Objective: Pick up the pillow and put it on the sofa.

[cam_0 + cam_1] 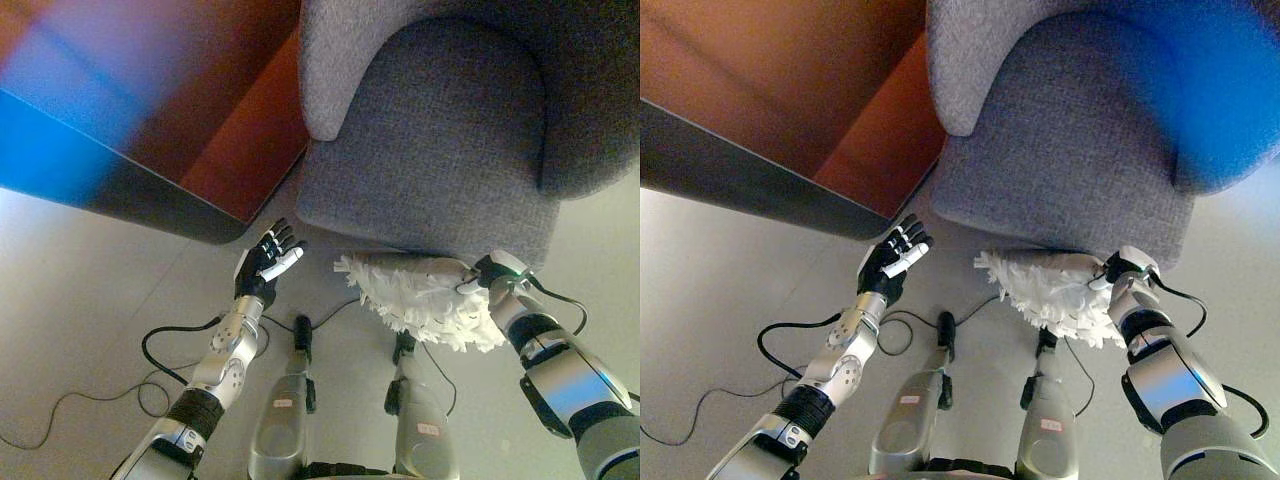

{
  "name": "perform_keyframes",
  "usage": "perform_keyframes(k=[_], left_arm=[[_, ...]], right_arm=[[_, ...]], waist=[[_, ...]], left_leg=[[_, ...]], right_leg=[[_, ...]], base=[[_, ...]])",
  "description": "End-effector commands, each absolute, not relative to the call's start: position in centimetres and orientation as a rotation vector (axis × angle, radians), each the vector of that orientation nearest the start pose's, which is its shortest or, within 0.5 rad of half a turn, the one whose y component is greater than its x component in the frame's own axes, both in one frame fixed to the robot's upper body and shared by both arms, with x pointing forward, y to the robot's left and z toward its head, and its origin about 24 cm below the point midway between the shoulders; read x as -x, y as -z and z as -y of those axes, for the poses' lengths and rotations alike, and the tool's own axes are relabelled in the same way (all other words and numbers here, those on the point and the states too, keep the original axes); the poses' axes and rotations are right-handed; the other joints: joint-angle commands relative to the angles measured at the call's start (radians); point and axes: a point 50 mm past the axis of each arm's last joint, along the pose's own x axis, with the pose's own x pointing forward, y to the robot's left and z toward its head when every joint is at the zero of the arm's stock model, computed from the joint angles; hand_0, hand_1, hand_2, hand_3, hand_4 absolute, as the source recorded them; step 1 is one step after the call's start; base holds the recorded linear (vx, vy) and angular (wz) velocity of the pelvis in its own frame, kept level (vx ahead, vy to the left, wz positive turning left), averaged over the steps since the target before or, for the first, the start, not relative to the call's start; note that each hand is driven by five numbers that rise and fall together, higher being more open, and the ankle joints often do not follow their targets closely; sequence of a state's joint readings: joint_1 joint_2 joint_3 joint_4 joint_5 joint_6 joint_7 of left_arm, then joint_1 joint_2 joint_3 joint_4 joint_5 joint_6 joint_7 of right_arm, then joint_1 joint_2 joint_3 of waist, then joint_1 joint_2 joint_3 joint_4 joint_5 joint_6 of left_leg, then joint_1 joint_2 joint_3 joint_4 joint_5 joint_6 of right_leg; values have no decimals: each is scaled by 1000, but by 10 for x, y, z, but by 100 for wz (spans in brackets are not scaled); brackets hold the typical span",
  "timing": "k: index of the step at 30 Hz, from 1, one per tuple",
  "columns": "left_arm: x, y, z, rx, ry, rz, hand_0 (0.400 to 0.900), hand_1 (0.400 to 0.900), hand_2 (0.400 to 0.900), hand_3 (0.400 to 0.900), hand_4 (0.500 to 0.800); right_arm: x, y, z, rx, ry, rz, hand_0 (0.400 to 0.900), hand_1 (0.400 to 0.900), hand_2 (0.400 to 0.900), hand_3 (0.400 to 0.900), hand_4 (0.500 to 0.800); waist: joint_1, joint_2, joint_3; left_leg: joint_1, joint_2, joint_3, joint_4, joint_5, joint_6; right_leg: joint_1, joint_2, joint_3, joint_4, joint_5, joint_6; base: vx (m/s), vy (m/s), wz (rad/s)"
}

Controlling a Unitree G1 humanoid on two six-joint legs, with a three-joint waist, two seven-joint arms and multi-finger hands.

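Soft, even daylight fills the scene around the grey fabric sofa (pixel 440 140), its woven seat crisp and evenly lit. A diffuse shadow darkens the pale smooth floor (pixel 90 300) just beneath the sofa's front edge. Left of the sofa, the reddish-brown wooden panel (pixel 790 90) looks soft and faintly glossy.

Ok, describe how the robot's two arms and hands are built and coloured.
Both arms are silver-grey metal segments joined by black bands. The left hand is dark, with white covers on some fingers. The right hand is also dark, with white parts at the wrist end; its fingers are mostly hidden against the white shaggy pillow, so their covers cannot be made out.
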State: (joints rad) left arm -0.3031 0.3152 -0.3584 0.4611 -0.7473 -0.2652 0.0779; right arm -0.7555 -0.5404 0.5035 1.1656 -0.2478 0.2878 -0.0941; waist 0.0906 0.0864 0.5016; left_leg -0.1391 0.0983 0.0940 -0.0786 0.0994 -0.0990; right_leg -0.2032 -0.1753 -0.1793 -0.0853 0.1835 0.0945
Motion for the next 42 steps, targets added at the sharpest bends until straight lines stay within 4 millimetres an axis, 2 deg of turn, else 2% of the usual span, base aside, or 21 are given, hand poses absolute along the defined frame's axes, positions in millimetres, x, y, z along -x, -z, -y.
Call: perform_keyframes(k=[1,8,14,22,32,38,42], left_arm=[[-306,-63,-162,345,101,130,900,900,900,900,800],[-296,-39,-171,329,52,27,900,900,900,900,800],[-278,-11,-179,301,17,-91,900,900,900,900,800],[-254,15,-193,279,-26,-201,900,900,900,900,800],[-242,28,-203,268,-44,-262,900,900,900,900,800],[-241,32,-206,268,-46,-280,900,900,900,900,800],[-238,34,-207,261,-36,-298,900,900,900,900,800]], right_arm=[[-352,-73,310,1188,287,-549,400,400,400,400,500],[-341,-58,304,1184,238,-546,400,400,400,400,500],[-326,-44,298,1215,176,-564,400,400,400,400,500],[-311,-44,301,1287,122,-558,400,400,400,400,500],[-325,-80,302,1368,120,-478,400,400,400,400,500],[-340,-118,303,1412,159,-403,400,400,400,400,500],[-346,-142,312,1432,193,-383,400,400,400,400,500]], waist=[[15,-51,17],[10,-88,-69],[7,-118,-171],[5,-144,-295],[4,-160,-367],[7,-169,-391],[16,-174,-404]], left_leg=[[9,-14,-62,48,-35,-4],[88,3,-56,50,-47,-10],[168,17,-51,28,-50,-13],[240,28,-43,9,-62,-10],[269,41,-34,0,-66,-7],[273,44,-31,1,-67,-5],[274,47,-33,-1,-66,-8]], right_leg=[[12,-89,19,61,3,109],[100,-86,19,49,-8,109],[195,-80,11,28,-19,108],[273,-71,-3,11,-34,107],[304,-72,-14,7,-37,114],[305,-73,-15,8,-35,115],[308,-71,-22,5,-34,116]], base=[[40,-6,-2],[109,-24,0],[182,-23,-1],[156,-3,1],[33,2,-1],[5,0,0],[24,-3,0]])
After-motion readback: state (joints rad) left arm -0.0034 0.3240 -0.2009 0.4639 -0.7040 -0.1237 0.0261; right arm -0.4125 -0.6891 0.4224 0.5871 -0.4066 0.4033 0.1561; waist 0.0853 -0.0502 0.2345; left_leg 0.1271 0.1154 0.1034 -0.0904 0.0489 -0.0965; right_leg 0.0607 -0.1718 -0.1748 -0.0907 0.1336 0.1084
